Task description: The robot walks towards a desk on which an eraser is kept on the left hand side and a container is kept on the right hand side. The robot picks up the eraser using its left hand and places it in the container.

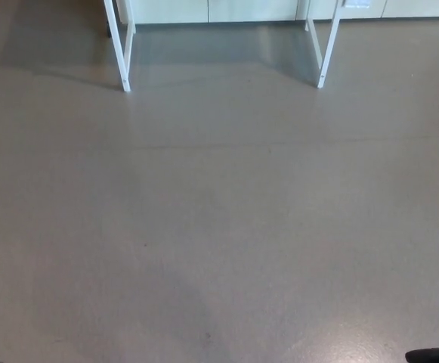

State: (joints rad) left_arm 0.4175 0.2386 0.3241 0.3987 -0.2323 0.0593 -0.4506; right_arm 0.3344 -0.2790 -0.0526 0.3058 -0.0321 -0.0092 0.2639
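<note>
Head view: bare grey floor (219, 227), white desk legs (121, 53) far (top edge); fingers unseen, cannot tell.

1. I see a big grey floor (219, 227) that fills almost all of my view.
2. The floor is smooth and a bit shiny near the bottom right.
3. A thin line runs across the floor from side to side.
4. Two white legs stand at the top, a left leg (119, 53) and a right leg (327, 49).
5. Pale cupboards (227, 10) stand behind the legs.
</note>
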